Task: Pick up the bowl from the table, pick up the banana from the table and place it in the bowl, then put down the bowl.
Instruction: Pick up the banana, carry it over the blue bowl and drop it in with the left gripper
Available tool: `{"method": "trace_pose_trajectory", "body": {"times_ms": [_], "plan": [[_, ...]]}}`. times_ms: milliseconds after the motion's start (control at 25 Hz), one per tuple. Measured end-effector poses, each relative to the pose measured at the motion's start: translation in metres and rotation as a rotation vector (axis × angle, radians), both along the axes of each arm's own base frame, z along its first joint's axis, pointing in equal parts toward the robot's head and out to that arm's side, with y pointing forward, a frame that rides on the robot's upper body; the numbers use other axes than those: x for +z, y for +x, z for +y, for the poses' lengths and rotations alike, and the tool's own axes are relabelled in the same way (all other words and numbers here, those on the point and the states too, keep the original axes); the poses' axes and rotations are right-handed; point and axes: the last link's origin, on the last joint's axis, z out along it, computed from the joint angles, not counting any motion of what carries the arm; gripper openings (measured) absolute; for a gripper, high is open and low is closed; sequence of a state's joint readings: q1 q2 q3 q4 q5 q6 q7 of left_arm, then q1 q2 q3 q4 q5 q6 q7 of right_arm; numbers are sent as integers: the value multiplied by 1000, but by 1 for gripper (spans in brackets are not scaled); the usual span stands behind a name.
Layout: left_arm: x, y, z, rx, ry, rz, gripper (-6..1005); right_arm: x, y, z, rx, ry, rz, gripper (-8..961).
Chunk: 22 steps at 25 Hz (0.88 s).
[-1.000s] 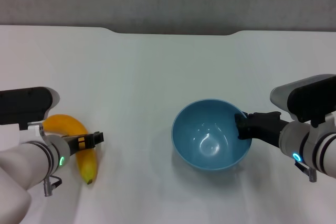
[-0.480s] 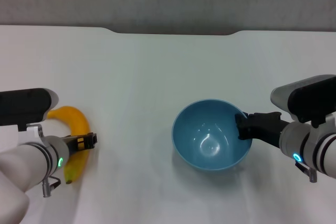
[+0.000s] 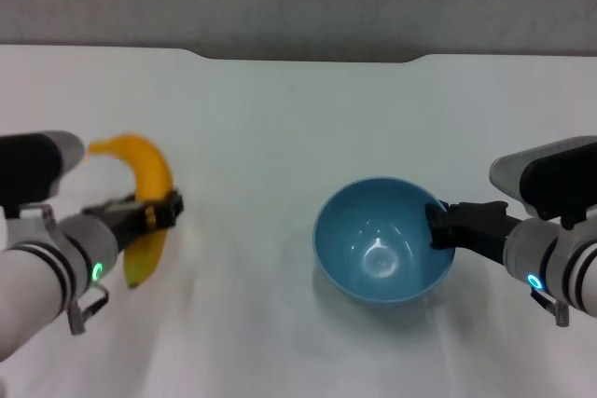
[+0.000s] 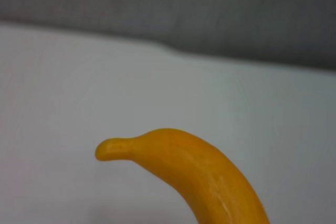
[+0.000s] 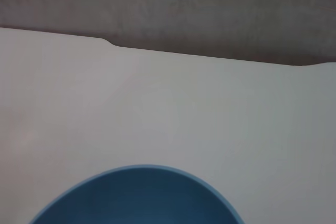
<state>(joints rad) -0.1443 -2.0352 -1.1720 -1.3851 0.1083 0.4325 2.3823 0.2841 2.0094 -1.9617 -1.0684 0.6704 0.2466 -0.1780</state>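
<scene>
Nearest you, low on the L side, your left gripper point(image 3: 160, 212) is clamped across the middle of the curved ripe yellow banana point(image 3: 149, 200). The fruit looks clear of the plain white tabletop point(image 3: 280, 118), hanging roughly upright in the head view: stem end up and bent toward your L, blunt end below the fingers.

Across on the R, at about the same depth, your right gripper point(image 3: 444, 226) is pinched on the R rim of the glossy light-blue deep bowl point(image 3: 382, 240). Bowl mouth faces up, inside empty.

The relation that counts: the bowl lies straight to the R of the banana, well apart, nothing but bare tabletop between them. The L arm has the fruit, so it's the one to travel. The banana's long axis runs near-far/vertical now, and it's longer than the bowl is wide, so my guess is you'll want one end dipped in first, not laid flat across the rim.

What you can't read: whether the bowl's base is touching the tabletop or just off it. No clear shadow gap. R wrist cam shows only the far arc of the rim and the notched far edge, no fingers. L wrist cam shows just the stem half of the banana, no fingers either. The banana's lower tip is blurry in the head view.
</scene>
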Motion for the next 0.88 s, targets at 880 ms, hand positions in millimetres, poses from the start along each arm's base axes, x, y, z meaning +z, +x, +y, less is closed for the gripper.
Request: {"method": "trace_pose_trajectory", "body": {"times_ms": [880], "plan": [[5, 89, -35, -593, 126, -355, 520, -21, -46, -1, 127, -36, 68, 45]]}}
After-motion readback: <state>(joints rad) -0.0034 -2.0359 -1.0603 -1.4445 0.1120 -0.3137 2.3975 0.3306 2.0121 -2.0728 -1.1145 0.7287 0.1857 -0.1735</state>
